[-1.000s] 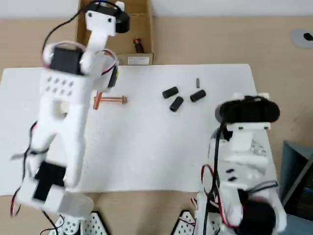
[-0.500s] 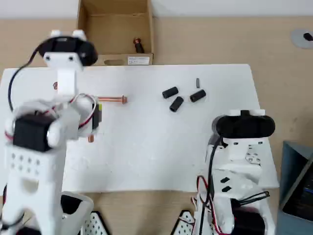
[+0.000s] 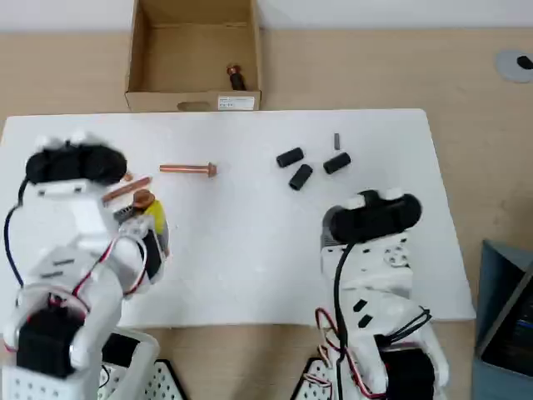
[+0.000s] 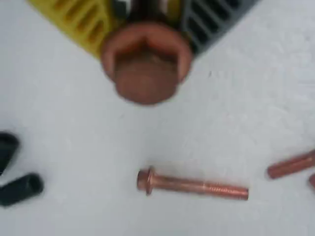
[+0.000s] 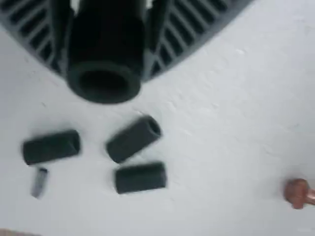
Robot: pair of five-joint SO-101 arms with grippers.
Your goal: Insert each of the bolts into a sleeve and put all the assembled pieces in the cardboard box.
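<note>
My left gripper [image 4: 146, 22] is shut on a copper bolt [image 4: 146, 66], whose head points out toward the camera; in the high view it hangs over the mat's left side [image 3: 143, 200]. Another copper bolt [image 3: 188, 169] [image 4: 192, 184] lies on the white mat, and a third one [image 3: 125, 188] lies slanted beside the left arm. My right gripper [image 5: 106, 29] is shut on a black sleeve [image 5: 103, 59], open end outward. Three loose sleeves [image 3: 301, 176] [image 5: 133, 138] lie at the mat's far right. The cardboard box [image 3: 137, 50] holds one assembled piece [image 3: 236, 77].
A small grey pin [image 3: 336, 141] [image 5: 39, 182] lies just beyond the sleeves. The right arm [image 3: 371, 218] stands over the near right part of the white mat [image 3: 250, 250]. A dark bin [image 3: 508, 317] stands off the table's right side.
The left arm has drawn back from over the box to the mat's near left, with a bolt in its gripper. The right arm has shifted left and nearer.
</note>
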